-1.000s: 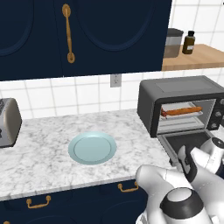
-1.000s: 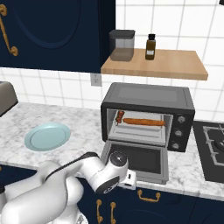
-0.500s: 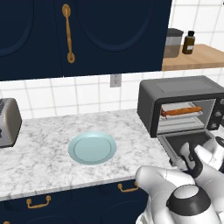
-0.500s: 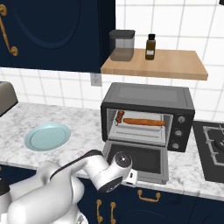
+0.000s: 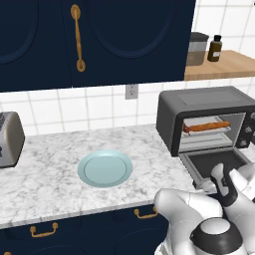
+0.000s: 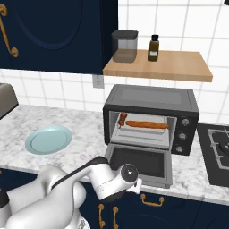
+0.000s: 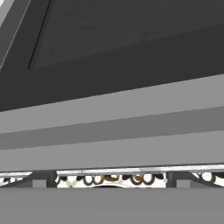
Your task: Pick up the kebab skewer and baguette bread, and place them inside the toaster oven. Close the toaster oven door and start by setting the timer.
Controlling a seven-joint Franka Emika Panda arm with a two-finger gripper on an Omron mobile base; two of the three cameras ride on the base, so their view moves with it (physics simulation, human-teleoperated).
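Observation:
The dark grey toaster oven (image 5: 204, 117) (image 6: 152, 100) stands at the counter's right end. Its door (image 5: 219, 160) (image 6: 141, 162) lies folded down flat. The baguette bread (image 5: 206, 127) (image 6: 146, 124) rests on the rack inside, and the kebab skewer (image 6: 122, 118) lies at its left end. My gripper (image 5: 223, 183) hangs at the door's front edge, open and holding nothing. In the right base view my wrist hides it. The hand view looks closely at the door's dark panel and its grey bar handle (image 7: 112, 131).
A pale blue plate (image 5: 105, 168) (image 6: 48, 139) lies mid-counter. A silver toaster (image 5: 10, 139) stands far left. A wooden shelf (image 6: 156, 65) over the oven carries a jar and a bottle. A stove (image 6: 214, 152) adjoins the oven on the right. Navy cabinets hang above.
My hand has shifted slightly right and lower along the open door's front edge. The jaws stay wide. The oven, the food and the plate have not moved.

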